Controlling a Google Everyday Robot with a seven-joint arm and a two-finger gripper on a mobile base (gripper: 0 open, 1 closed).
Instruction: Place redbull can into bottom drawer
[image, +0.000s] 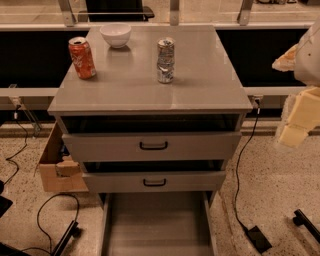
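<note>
End effector: at the far right edge of the camera view, off the right side of the table and well apart from everything on it. Pale blocky parts only. I cannot tell whether it is apart or together. It carries nothing that I can see.

Redbull can: standing upright on the table, about mid-width, toward the front half. Long axis vertical. Shiny top faces up.

Key relation: the can lies toward the left of the view from the end effector, across a bare stretch of table, with nothing standing between them. I judge a side-on approach from the right suits the upright body.

Neighbours: orange soda can near the left edge, well apart from the target. White bowl at the back, nearer to it but not touching.

Bottom drawer: pulled out at the foot of the cabinet, flat floor in view, below and in front of the can.

Upper drawers: both partly open above it. I judge their fronts could foul the descent.

Stage: pick not yet made.
</note>
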